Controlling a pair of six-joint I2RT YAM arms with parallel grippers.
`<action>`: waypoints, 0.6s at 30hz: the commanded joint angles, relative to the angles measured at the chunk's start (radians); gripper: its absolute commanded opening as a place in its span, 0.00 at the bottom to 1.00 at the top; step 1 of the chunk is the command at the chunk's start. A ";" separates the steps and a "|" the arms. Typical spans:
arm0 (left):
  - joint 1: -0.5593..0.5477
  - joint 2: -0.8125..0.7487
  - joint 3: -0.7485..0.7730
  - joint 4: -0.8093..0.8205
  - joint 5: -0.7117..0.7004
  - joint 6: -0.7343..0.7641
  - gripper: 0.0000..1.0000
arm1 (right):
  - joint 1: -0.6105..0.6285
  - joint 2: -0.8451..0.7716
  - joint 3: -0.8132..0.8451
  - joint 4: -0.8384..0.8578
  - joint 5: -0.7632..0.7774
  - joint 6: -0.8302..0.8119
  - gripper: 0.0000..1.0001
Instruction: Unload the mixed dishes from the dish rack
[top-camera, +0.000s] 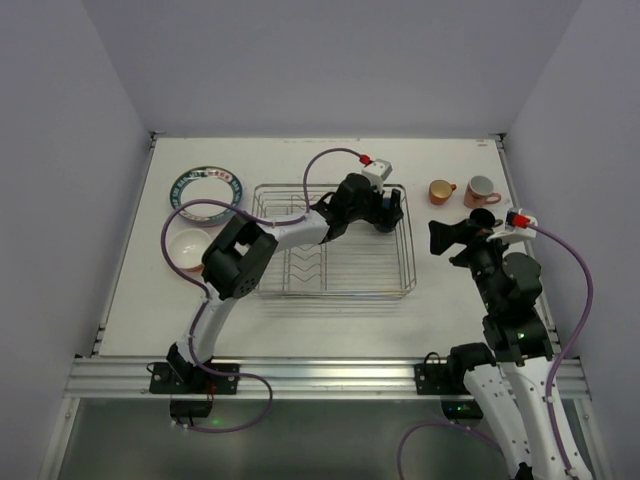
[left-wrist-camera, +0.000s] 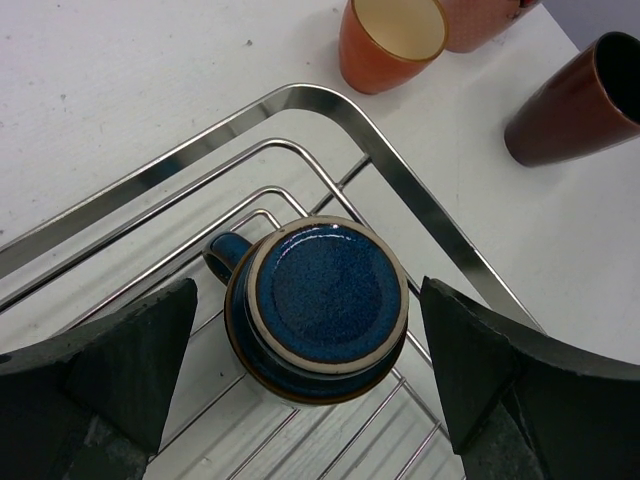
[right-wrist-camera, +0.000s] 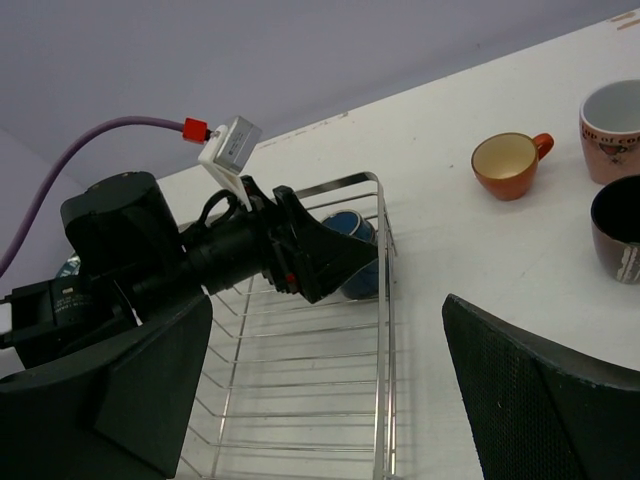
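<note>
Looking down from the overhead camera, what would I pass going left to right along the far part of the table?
Dark-rimmed plate → dish rack → orange mug → pink mug.

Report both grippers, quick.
Left gripper: open, straddling the blue mug in the dish rack, fingers clear of it.
Right gripper: open, holding nothing.
</note>
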 joint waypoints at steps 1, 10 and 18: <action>0.002 -0.070 -0.017 0.053 -0.002 0.016 0.96 | -0.002 0.000 0.001 0.045 -0.013 -0.003 0.99; 0.001 -0.054 -0.012 0.042 -0.008 0.039 0.96 | -0.002 0.000 0.001 0.047 -0.021 -0.004 0.99; 0.001 -0.005 0.037 0.028 -0.027 0.055 0.96 | -0.002 0.003 -0.002 0.053 -0.026 -0.004 0.99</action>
